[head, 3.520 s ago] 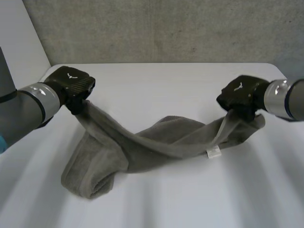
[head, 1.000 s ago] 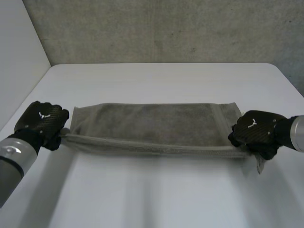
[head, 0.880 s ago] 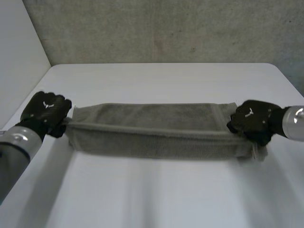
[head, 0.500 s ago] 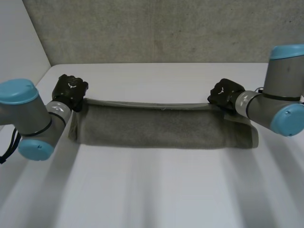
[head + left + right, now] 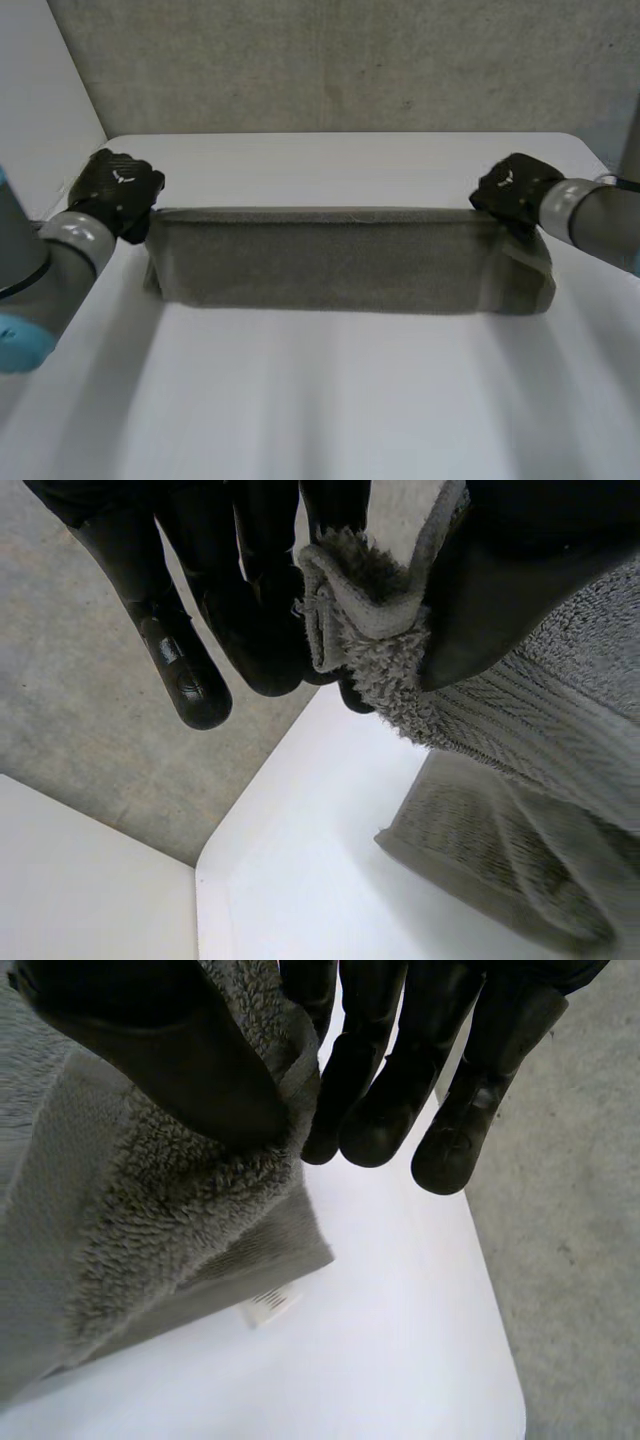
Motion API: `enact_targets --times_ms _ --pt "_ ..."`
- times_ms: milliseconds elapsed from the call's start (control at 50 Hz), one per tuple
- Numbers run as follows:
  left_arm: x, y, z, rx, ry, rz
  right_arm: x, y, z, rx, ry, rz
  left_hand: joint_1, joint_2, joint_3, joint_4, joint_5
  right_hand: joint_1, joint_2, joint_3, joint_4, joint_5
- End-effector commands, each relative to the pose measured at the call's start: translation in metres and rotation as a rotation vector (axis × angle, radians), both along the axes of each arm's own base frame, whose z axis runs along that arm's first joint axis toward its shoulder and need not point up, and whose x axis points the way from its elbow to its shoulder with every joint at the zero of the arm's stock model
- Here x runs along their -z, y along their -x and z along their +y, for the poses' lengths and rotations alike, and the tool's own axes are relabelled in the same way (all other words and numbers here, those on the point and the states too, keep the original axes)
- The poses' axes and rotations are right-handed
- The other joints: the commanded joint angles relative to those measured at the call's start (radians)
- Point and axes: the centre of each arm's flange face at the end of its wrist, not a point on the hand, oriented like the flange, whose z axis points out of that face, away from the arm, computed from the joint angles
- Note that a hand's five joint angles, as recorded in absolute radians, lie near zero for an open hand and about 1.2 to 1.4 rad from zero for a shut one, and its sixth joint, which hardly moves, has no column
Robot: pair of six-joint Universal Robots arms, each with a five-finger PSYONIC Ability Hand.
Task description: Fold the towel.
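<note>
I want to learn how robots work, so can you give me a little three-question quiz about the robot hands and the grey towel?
1. True or false: the towel lies crumpled in a heap on the table.
2. Where does the left hand hold the towel? A) its middle B) a far corner C) nowhere, it hovers above
3. In the right wrist view, what small white thing sticks out at the towel's edge, below the right hand?
Key: 1 false, it is stretched out long between the hands. 2 B, pinched between thumb and fingers. 3 a label.
</note>
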Motion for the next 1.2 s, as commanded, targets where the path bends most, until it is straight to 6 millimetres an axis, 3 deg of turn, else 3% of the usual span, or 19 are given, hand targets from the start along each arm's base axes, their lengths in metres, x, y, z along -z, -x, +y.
enact_targets --times_ms 20,60,100,200,300,400,640,720,800,860,900,960,1000,1020,1120,1200 --pt "-0.010 -0.014 0.051 -0.006 0.001 -0.006 -0.004 0.015 0.055 -0.003 -0.114 0.034 0.033 0.009 0.009 0.004 0.026 0.062 0.080 0.048 0.057 0.055" --pt "-0.014 -0.021 0.071 -0.018 0.013 -0.008 -0.005 0.017 0.067 -0.013 -0.143 0.043 0.033 0.009 0.009 0.004 0.026 0.062 0.080 0.048 0.057 0.055" --pt "-0.014 -0.025 0.079 -0.024 0.013 -0.009 -0.001 0.021 0.088 -0.049 -0.208 0.073 0.033 0.009 0.009 0.004 0.026 0.062 0.080 0.048 0.057 0.055" --pt "-0.008 -0.032 0.113 -0.027 -0.012 -0.014 0.015 0.036 0.102 -0.080 -0.302 0.137 0.033 0.009 0.009 0.004 0.026 0.062 0.080 0.048 0.057 0.055" --pt "0.005 -0.035 0.129 -0.027 -0.098 -0.035 0.023 0.045 0.112 -0.098 -0.364 0.179 0.033 0.009 0.009 0.004 0.026 0.062 0.080 0.048 0.057 0.055" --pt "0.009 -0.037 0.136 -0.025 -0.163 -0.048 0.022 0.046 0.110 -0.098 -0.361 0.180 0.033 0.009 0.009 0.004 0.026 0.062 0.080 0.048 0.057 0.055" --pt "0.008 -0.037 0.131 -0.031 -0.156 -0.046 0.009 0.042 0.103 -0.113 -0.293 0.129 0.033 0.009 0.009 0.004 0.026 0.062 0.080 0.048 0.057 0.055" --pt "0.015 -0.035 0.118 -0.033 -0.151 -0.045 0.006 0.040 0.096 -0.119 -0.246 0.107 0.033 0.009 0.009 0.004 0.026 0.062 0.080 0.048 0.057 0.055" --pt "0.019 -0.033 0.104 -0.035 -0.138 -0.043 0.011 0.036 0.075 -0.111 -0.185 0.092 0.033 0.009 0.009 0.004 0.026 0.062 0.080 0.048 0.057 0.055" --pt "0.025 -0.029 0.086 -0.033 -0.121 -0.041 0.019 0.033 0.056 -0.103 -0.158 0.093 0.033 0.009 0.009 0.004 0.026 0.062 0.080 0.048 0.057 0.055" --pt "0.031 -0.026 0.064 -0.047 -0.106 -0.039 0.021 0.032 0.048 -0.100 -0.144 0.092 0.033 0.009 0.009 0.004 0.026 0.062 0.080 0.048 0.057 0.055" --pt "0.035 -0.022 0.053 -0.041 -0.107 -0.039 0.028 0.030 0.031 -0.084 -0.135 0.077 0.033 0.009 0.009 0.004 0.026 0.062 0.080 0.048 0.057 0.055" --pt "0.042 -0.015 0.032 -0.035 -0.110 -0.039 0.030 0.027 0.022 -0.078 -0.123 0.066 0.033 0.009 0.009 0.004 0.026 0.062 0.080 0.048 0.057 0.055" --pt "0.042 -0.015 0.032 -0.035 -0.111 -0.039 0.032 0.023 0.014 -0.077 -0.106 0.051 0.033 0.009 0.009 0.004 0.026 0.062 0.080 0.048 0.057 0.055" --pt "0.060 -0.003 -0.016 -0.062 -0.106 -0.048 0.041 0.008 -0.010 -0.072 -0.033 0.026 0.033 0.009 0.009 0.004 0.026 0.062 0.080 0.048 0.057 0.055" --pt "0.068 0.005 -0.037 -0.096 -0.088 -0.055 0.050 -0.003 -0.035 -0.049 0.056 0.032 0.033 0.009 0.009 0.004 0.026 0.062 0.080 0.048 0.057 0.055"
